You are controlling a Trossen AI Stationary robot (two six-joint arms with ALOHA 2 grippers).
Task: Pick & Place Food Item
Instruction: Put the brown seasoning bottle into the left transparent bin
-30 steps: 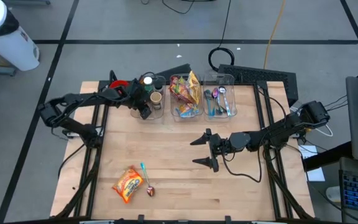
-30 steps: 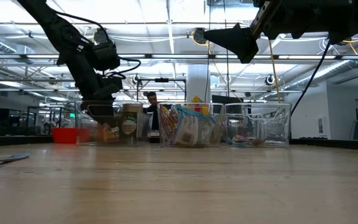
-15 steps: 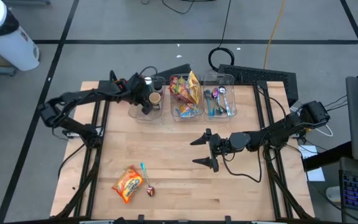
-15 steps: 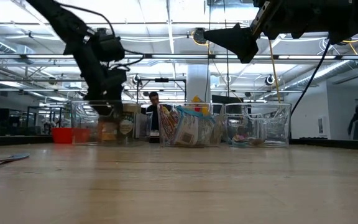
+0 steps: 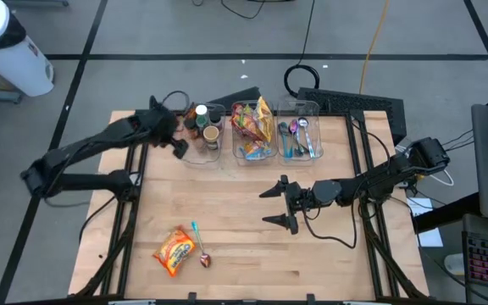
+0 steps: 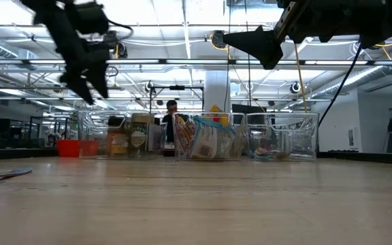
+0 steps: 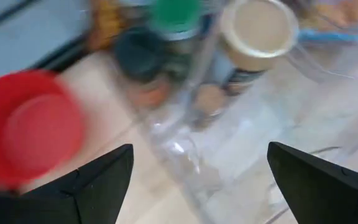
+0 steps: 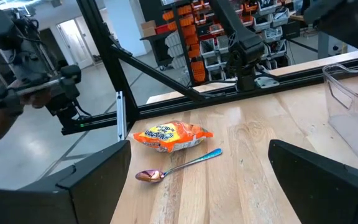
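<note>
A pale wooden table (image 5: 329, 254) stands on a grey floor, with three clear bins along its far edge in the upper middle of the high view: a jar bin (image 5: 203, 135), a snack bin (image 5: 252, 131) and a cutlery bin (image 5: 299, 129). The orange snack packet (image 5: 174, 250), the likely food item, lies flat at the lower left of the frame, close to a spoon (image 5: 200, 250) with a teal handle on its right. It appears a light, soft, crinkly foil pouch, probably slippery and easily crushed; a gentle pinch across its narrow width or at a sealed end seems best. The left gripper (image 5: 179, 146) hovers with fingers spread wide and empty beside the jar bin, near a red bowl (image 7: 27, 127). The right gripper (image 5: 276, 206) waits mid-table, fingers wide apart, holding nothing.
</note>
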